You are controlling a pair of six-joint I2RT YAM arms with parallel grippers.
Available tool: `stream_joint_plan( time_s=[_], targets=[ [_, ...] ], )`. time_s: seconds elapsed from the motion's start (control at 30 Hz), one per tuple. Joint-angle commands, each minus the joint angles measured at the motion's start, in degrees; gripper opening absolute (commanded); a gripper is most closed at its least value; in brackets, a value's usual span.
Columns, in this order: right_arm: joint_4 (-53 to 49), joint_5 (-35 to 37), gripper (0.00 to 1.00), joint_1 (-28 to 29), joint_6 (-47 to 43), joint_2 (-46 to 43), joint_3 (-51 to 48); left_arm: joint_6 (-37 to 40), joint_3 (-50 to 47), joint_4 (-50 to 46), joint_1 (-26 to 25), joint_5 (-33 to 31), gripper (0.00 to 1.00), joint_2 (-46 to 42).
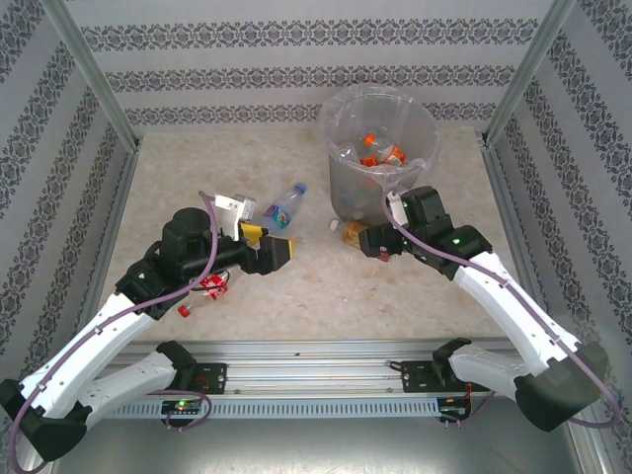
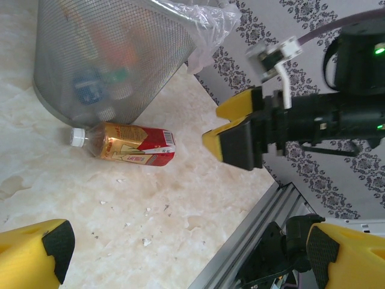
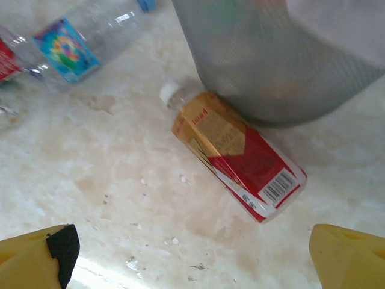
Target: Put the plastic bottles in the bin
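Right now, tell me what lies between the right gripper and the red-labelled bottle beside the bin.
Bare table with small specks, seen in the right wrist view. The right gripper stands open, clear of the red-labelled bottle.

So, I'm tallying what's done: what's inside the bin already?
In the bin, several bottles with orange caps and labels lie heaped. They and the crumpled bag cover whatever lies lower, so a count is not possible.

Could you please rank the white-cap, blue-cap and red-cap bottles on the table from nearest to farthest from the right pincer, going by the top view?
1. White-cap bottle, just left of the right pincer, at the bin's foot.
2. Blue-cap bottle, farther left, mid-table.
3. Red-cap bottle, farthest left, toward the near edge.
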Motion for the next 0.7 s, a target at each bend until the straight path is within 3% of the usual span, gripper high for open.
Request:
stream_joint_plan(
  time_s=[0.0,0.67],
  targets=[
    [6.71,-1.10,0.98,-0.57,1.90,1.49,-3.04,0.03,0.58,0.83,-0.75,0.10,1.00,-0.09],
    [15.82,3.17,0.98,-3.49,-3.25,20.56,-2.96,-1.30,-1.44,3.76,-1.65,0.35,1.00,1.59]
  ],
)
